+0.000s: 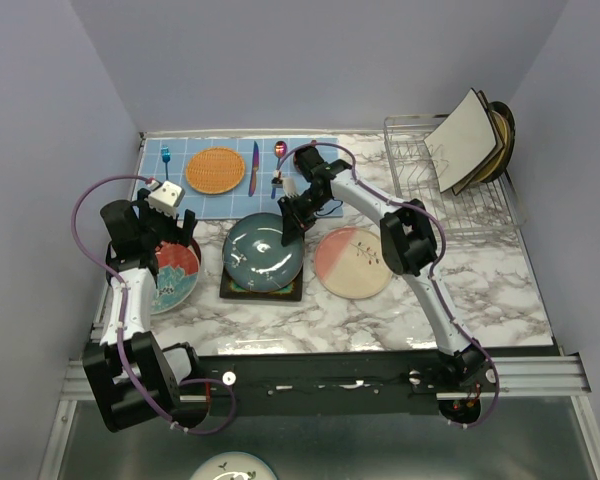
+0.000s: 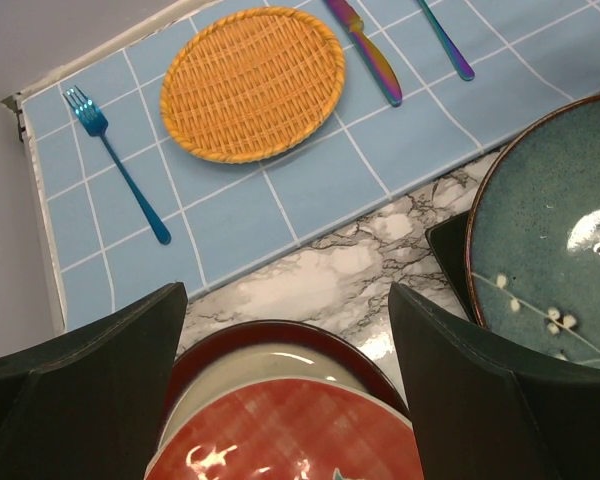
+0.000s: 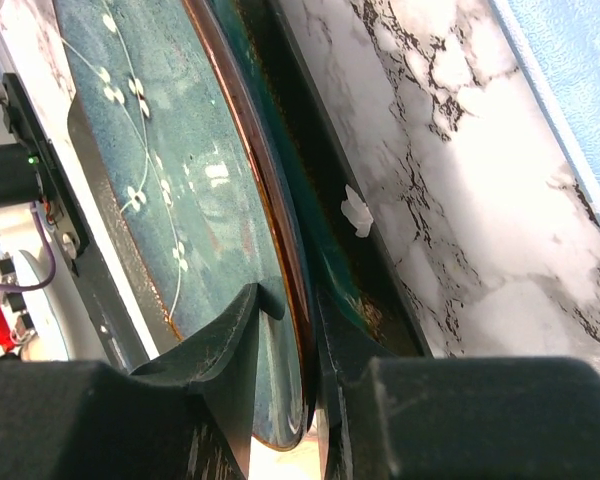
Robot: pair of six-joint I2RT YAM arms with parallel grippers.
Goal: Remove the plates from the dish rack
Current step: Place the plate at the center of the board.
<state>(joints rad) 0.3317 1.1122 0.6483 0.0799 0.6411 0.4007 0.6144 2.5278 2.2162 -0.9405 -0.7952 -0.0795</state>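
The dish rack (image 1: 450, 195) stands at the back right with several plates (image 1: 472, 140) leaning in it. A teal flowered plate (image 1: 263, 250) (image 3: 160, 150) lies on a dark square plate (image 1: 261, 291) (image 3: 325, 215) at the table's middle. My right gripper (image 1: 288, 228) (image 3: 290, 300) straddles the teal plate's far rim, its jaws slightly open, one finger above and one below. A pink-and-cream plate (image 1: 352, 262) lies to the right. My left gripper (image 1: 170, 238) (image 2: 285, 300) hangs wide open over a red-patterned plate (image 1: 175, 275) (image 2: 280, 430) stacked on a dark-red-rimmed one.
A blue placemat (image 1: 280, 195) at the back holds an orange woven mat (image 1: 216, 170) (image 2: 252, 80), a blue fork (image 2: 115, 165), a knife (image 1: 254, 167) and a spoon (image 1: 279, 160). Walls close in on the left, back and right.
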